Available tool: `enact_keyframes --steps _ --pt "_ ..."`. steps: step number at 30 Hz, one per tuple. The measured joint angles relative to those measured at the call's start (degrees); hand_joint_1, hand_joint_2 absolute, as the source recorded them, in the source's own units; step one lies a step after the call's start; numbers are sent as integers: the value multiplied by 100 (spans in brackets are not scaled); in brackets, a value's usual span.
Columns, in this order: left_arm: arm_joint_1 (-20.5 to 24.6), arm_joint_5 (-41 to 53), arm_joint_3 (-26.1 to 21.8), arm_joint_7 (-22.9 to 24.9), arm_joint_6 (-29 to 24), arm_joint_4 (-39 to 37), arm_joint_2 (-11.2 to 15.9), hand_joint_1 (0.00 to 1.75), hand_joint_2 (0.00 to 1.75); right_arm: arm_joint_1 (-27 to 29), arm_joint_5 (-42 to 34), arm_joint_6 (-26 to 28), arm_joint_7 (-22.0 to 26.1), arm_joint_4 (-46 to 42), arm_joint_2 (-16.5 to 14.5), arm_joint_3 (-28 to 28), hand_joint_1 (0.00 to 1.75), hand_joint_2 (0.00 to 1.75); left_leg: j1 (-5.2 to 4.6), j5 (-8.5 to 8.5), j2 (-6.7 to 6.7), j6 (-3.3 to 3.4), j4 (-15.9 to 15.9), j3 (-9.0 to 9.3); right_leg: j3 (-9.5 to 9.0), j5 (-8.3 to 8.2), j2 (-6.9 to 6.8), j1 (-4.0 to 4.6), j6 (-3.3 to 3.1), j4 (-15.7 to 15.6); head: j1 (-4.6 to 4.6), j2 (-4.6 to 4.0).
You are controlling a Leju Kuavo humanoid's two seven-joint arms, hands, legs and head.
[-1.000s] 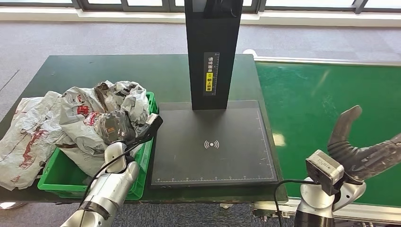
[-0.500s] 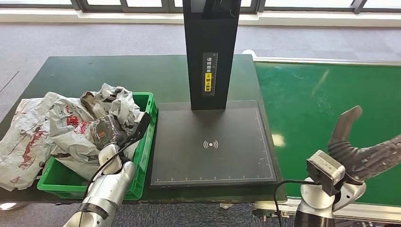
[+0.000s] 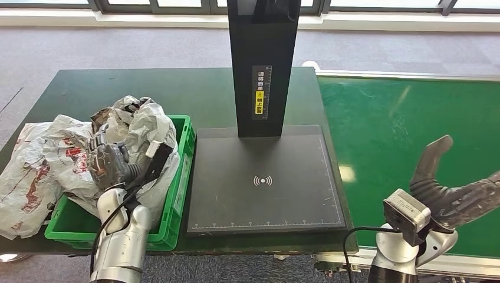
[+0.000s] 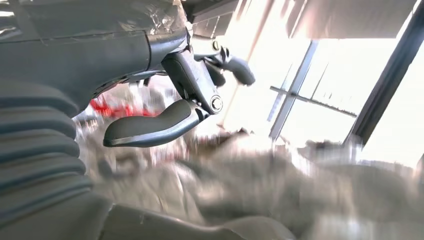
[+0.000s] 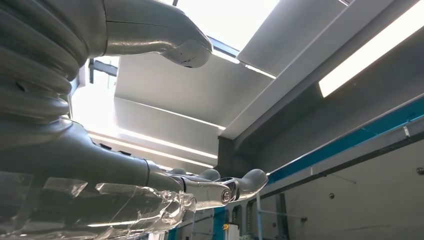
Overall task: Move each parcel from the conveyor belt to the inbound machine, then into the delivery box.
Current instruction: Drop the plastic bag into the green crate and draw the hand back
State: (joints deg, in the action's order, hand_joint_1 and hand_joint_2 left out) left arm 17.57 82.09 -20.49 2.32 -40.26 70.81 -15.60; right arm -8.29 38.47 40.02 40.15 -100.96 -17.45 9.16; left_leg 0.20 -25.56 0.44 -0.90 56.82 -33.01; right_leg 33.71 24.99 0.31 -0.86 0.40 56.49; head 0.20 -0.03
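A crumpled grey-white parcel (image 3: 144, 125) lies on top of the heap in the green delivery box (image 3: 178, 197). My left hand (image 3: 111, 161) hovers over the heap just to the parcel's left. In the left wrist view its thumb (image 4: 150, 127) and fingers (image 4: 232, 65) are spread apart with nothing between them, and blurred parcels (image 4: 280, 185) lie beyond. My right hand (image 3: 451, 188) is raised over the near edge of the green conveyor belt (image 3: 401, 124), fingers apart and empty. No parcel shows on the belt.
The inbound machine's black scan plate (image 3: 265, 180) sits between box and belt, its tall black column (image 3: 262, 65) rising behind. More parcels (image 3: 32, 171) spill over the box's left side onto the dark table (image 3: 147, 88).
My left hand swung left from the box's right rim to over the heap. The parcel it carried now rests on the pile. The right hand has stayed still.
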Motion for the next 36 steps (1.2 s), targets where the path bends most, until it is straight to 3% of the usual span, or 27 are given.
enact_keyframes --steps 4,12,21,23,27,30,36 --pt "-355 -680 -77 -550 0 1194 -183 0 0 1 -4 0 0 2 1 20 0 175 0 -4 -3 4 0 -9 5 3 -2 0 2 -1 0 -1" --pt "-679 -1976 -172 -1360 0 3040 -202 0 0 0 -11 -1 0 24 2 39 0 175 3 -3 -6 3 -1 -13 8 7 -6 4 -4 0 -2 0" --pt "-780 -2410 -243 -1641 0 3856 -190 0 0 2 -10 -2 -22 56 11 67 0 175 2 -3 -13 3 0 -13 6 7 -11 3 -3 -1 -2 0" --pt "-793 -2950 -158 -1928 0 3883 -191 0 0 6 -34 -1 -33 57 11 68 0 175 1 -3 -13 3 1 -12 8 7 -11 3 -3 -1 -2 -1" --pt "-859 -4905 549 -3137 10 3431 -178 0 175 48 -91 -3 -145 54 11 -28 0 175 -1 -3 -22 3 3 -13 4 8 -21 1 -2 -3 -2 -1" --pt "-850 -5789 1196 -3577 449 2994 -159 0 175 78 -366 -143 -54 143 9 -188 0 175 0 -3 -24 3 4 -14 2 8 -21 1 -2 -2 -2 -1" --pt "-656 -7232 2144 -4021 2814 2046 -160 0 175 42 -1171 -1288 -2 1071 5 -903 0 175 0 -1 -24 2 4 -15 3 4 -20 1 0 -2 -2 -1"
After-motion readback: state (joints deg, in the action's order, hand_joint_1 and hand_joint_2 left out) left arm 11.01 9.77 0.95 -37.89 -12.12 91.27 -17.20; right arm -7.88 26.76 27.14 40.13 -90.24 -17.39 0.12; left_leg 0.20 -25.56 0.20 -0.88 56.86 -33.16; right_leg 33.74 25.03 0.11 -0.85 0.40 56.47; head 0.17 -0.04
